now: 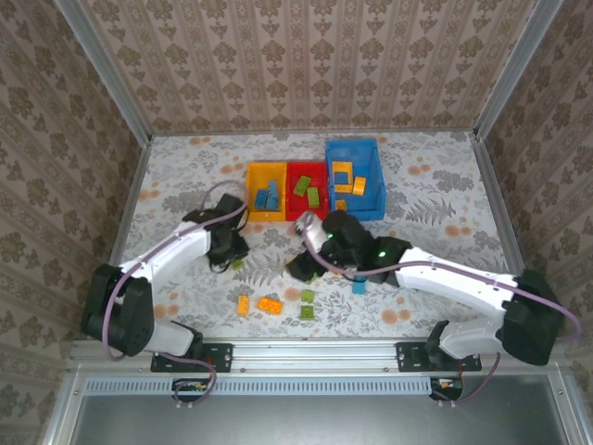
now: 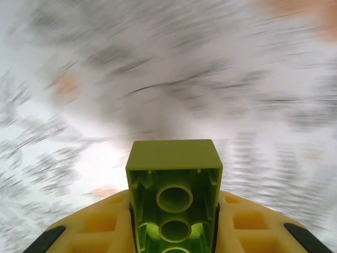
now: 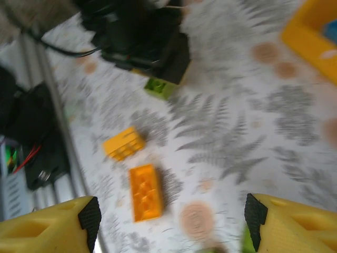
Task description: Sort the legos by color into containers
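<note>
Clamping a green brick point(image 2: 174, 158) low centre in its wrist view, the left gripper point(image 2: 174, 224) should lift it clear of the table point(image 1: 445, 185) and release squarely over the red bin point(image 1: 306, 165) at upper centre, where other green bricks point(image 1: 302, 185) lie, while the right gripper point(image 3: 171, 219) hangs spread and empty.

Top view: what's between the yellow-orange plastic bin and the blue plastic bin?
The small red plastic bin, holding green studded bricks, seen in the top view.
</note>
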You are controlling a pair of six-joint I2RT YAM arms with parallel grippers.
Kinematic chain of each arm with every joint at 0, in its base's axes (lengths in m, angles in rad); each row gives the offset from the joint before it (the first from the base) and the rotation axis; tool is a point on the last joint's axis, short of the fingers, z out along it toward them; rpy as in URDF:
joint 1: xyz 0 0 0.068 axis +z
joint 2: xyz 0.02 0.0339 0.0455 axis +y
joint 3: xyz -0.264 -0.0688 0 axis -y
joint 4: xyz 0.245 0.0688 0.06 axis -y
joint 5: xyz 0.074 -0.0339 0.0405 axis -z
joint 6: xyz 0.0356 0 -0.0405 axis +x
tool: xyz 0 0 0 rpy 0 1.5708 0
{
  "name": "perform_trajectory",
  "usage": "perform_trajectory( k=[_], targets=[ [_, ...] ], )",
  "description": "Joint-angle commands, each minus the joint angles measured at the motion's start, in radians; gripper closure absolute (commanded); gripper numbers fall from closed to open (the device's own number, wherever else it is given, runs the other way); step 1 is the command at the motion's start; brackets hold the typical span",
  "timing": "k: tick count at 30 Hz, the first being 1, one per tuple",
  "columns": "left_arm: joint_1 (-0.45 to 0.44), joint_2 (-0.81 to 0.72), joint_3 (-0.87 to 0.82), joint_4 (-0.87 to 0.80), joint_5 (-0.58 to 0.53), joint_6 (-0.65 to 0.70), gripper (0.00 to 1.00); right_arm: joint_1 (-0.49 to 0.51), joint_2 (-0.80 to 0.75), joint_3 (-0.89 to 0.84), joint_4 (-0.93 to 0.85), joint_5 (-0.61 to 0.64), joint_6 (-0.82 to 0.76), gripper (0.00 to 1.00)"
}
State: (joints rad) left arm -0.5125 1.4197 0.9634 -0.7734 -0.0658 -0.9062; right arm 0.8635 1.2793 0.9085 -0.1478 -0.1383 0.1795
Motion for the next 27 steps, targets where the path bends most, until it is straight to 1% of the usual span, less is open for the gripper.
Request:
perform_trajectory(
  k=[1, 5, 7, 10, 14, 18, 20, 25, 27],
  targets=[
    [-0.095, 0.082, 0.227, -0.064, -0.075, 0.131, 0.75, -0.119, -0.121, -0.047, 0.054, 0.098, 0.134, 0.25],
    [-0.175, 0.265, 0.500, -0.102, -0.069, 0.217, 0.76, -0.243, -0.170, -0.037, 0.020, 0.127, 0.175, 0.24],
    [-0.192, 0.361, 0.624, -0.124, -0.059, 0.247, 0.76, -0.284, -0.172, -0.013, -0.001, 0.126, 0.189, 0.24],
    [-0.191, 0.506, 0.793, -0.172, -0.038, 0.278, 0.77, -0.322, -0.171, 0.010, -0.014, 0.122, 0.201, 0.24],
    [-0.187, 0.678, 1.000, -0.237, -0.021, 0.320, 0.77, -0.340, -0.183, 0.013, -0.021, 0.125, 0.208, 0.24],
    [-0.179, 0.812, 1.150, -0.289, -0.017, 0.338, 0.77, -0.353, -0.204, -0.002, -0.037, 0.123, 0.216, 0.24],
    [-0.173, 0.858, 1.197, -0.308, -0.015, 0.339, 0.77, -0.359, -0.218, -0.009, -0.045, 0.123, 0.215, 0.24],
    [-0.164, 0.911, 1.224, -0.311, -0.004, 0.334, 0.73, -0.373, -0.244, -0.026, -0.064, 0.124, 0.216, 0.24],
    [-0.162, 0.919, 1.225, -0.309, 0.005, 0.334, 0.68, -0.377, -0.250, -0.030, -0.070, 0.122, 0.216, 0.24]
  ],
)
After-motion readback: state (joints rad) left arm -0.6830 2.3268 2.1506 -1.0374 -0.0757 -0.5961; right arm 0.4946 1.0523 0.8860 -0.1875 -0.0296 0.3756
